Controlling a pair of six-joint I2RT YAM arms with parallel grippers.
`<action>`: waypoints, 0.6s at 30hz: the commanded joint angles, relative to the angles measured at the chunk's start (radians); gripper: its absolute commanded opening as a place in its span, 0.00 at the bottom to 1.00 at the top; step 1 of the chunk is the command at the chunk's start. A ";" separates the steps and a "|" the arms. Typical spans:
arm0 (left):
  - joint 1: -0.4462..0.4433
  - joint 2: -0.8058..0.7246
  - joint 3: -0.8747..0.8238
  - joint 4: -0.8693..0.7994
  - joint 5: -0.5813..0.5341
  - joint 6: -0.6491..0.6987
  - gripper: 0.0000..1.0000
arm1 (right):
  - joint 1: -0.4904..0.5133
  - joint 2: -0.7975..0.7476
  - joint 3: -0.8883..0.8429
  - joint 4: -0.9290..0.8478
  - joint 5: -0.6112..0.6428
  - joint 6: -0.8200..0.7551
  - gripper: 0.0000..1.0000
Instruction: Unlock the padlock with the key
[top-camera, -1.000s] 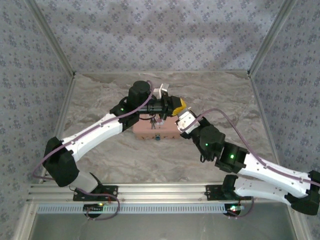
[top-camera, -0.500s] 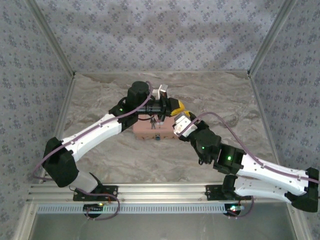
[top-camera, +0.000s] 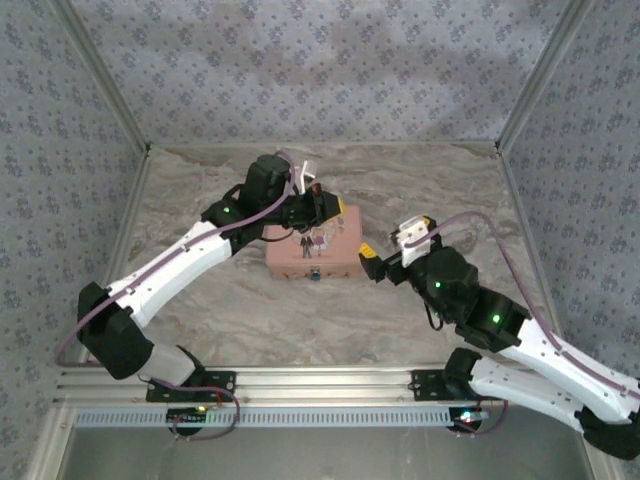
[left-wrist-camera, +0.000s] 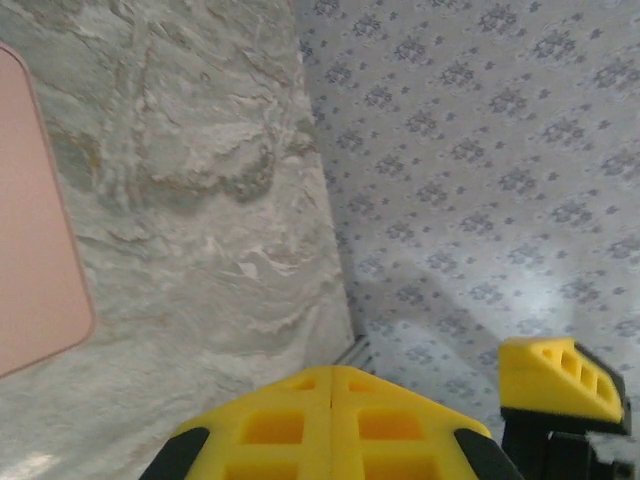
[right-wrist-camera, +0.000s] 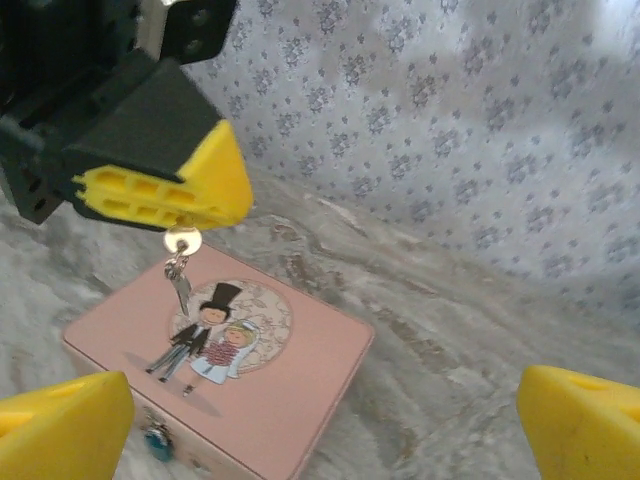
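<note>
The padlock (right-wrist-camera: 158, 443), tiny and bluish, hangs on the front wall of a pink tin (right-wrist-camera: 290, 390) with a cartoon couple on its lid. In the top view the padlock (top-camera: 314, 275) sits at the tin's near side. My left gripper (right-wrist-camera: 215, 200) hovers over the lid, shut on the round head of the key (right-wrist-camera: 182, 242), and small keys dangle below it. From above, the left gripper (top-camera: 320, 218) is over the tin (top-camera: 340, 262). Its yellow fingers (left-wrist-camera: 332, 420) are pressed together. My right gripper (top-camera: 396, 238) stands open to the right of the tin, holding nothing.
The tin rests mid-table on a marbled surface (top-camera: 420, 190). Patterned walls close in the back and both sides, with metal posts at the corners. Bare marble lies right of the tin (right-wrist-camera: 470, 350) and in front of it (top-camera: 300, 320).
My right gripper has pulled back from the tin to the right and opened wide. The left gripper closed on the key and shifted slightly left over the lid.
</note>
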 joint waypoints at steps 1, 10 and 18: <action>-0.013 -0.030 0.021 -0.061 -0.068 0.145 0.00 | -0.126 -0.017 0.039 -0.023 -0.297 0.235 1.00; -0.042 -0.097 -0.084 0.072 -0.163 0.221 0.00 | -0.576 0.139 0.001 0.118 -0.956 0.686 0.72; -0.093 -0.175 -0.174 0.238 -0.230 0.217 0.00 | -0.588 0.158 -0.197 0.583 -1.078 0.948 0.63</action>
